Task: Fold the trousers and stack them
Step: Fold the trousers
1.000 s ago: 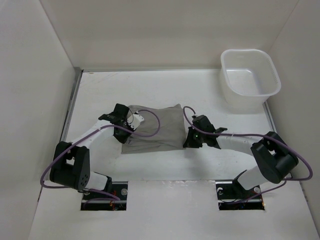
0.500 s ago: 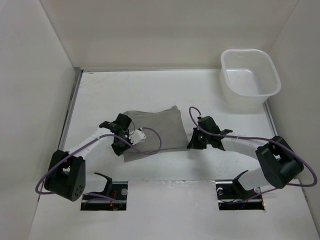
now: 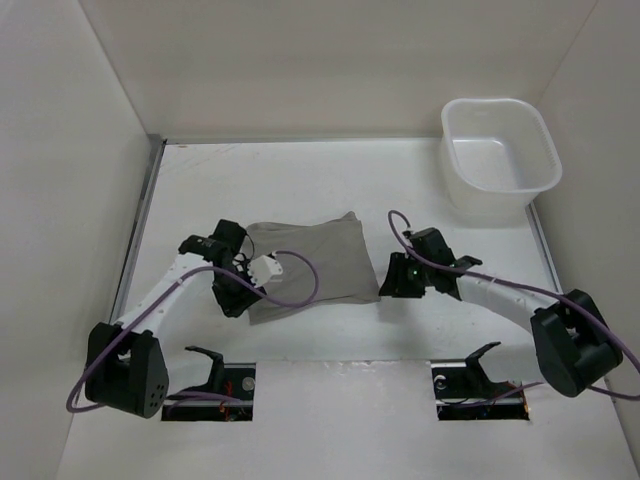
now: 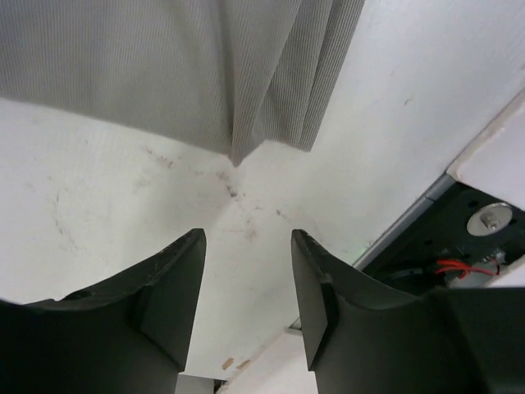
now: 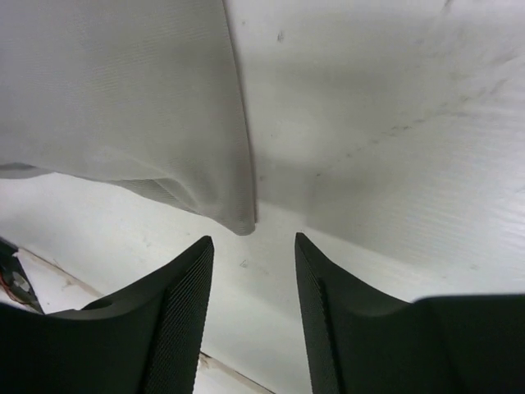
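Top external shows me the trousers (image 3: 320, 260) folded on the surface (image 3: 300, 180); wrist views show my left fingers (image 4: 172, 287) and right fingers (image 5: 180, 304) wide, just short of the cloth

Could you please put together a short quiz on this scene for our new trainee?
1. True or false: the left gripper is shut on the trousers.
2. Where does the white tub stand? A: the far right corner of the table. B: the far left corner. C: on the trousers.
3. Fill in: the right gripper is ____ and holds nothing.
Key: 1 false; 2 A; 3 open.
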Tool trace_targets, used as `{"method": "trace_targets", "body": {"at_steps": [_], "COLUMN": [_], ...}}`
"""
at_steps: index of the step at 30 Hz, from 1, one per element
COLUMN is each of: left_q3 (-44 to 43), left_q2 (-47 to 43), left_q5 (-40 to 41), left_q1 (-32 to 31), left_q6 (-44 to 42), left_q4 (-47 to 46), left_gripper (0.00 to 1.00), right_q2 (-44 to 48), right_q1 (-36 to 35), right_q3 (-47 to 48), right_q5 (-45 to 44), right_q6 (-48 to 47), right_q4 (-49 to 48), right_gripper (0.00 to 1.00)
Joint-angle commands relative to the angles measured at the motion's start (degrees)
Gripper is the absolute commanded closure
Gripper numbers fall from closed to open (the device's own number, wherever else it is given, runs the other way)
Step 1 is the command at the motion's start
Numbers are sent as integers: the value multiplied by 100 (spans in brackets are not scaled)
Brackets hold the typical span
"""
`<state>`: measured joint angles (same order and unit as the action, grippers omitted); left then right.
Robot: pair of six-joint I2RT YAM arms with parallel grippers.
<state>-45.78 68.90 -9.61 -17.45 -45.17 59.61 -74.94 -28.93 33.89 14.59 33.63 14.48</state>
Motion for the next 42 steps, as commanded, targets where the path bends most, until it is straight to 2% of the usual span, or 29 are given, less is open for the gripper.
{"method": "trace_targets", "body": {"at_steps": [1,4,7,10,13,19,20,23,26,28,32,37,42], "left_q3": [-431,-861,-1493,-1960,-2110,-2128,-2128,-2224,-2505,-2698,-2971,-3437,-3718], "left_q2": [-123,349,1324,2169,2635,3198,3313,3647,3981,4165,4359,4588,4702], "left_q5": [-541,-1427,-2202,-2327,-2055,-1317,-1211,-1008,-1061,-1087,-1105,-1044,-929], "left_q1": [631,1711,2477,2743,2630,2067,2023,1961,1856,1698,1329,1012,1003], "left_q6": [-606,-302,970,2158,2678,3057,3075,3110,3128,3146,3146,3172,3207], "left_q4": [359,-325,-1081,-1644,-1997,-2226,-2278,-2437,-2533,-2543,-2674,-2771,-2789], "left_gripper": [52,47,50,54,54,53,53,53,56,62,71,70,70], "right_q2": [164,-318,-1126,-1794,-2304,-2965,-3000,-3079,-3053,-3001,-2904,-2878,-2816], "right_q1": [234,392,401,392,392,340,340,340,418,533,682,840,999], "right_q3": [582,1135,1821,2384,2692,2966,2939,2808,2554,2360,2078,1964,1972], "right_q5": [167,202,351,431,413,369,352,343,352,387,343,238,62], "right_q6": [-550,-664,-682,-691,-595,-410,-366,-147,152,319,487,557,592], "right_q4": [196,-111,-392,-577,-823,-885,-938,-1122,-1429,-1649,-1843,-1914,-1923], "right_gripper": [50,47,39,25,23,31,36,64,81,88,92,96,97]}}
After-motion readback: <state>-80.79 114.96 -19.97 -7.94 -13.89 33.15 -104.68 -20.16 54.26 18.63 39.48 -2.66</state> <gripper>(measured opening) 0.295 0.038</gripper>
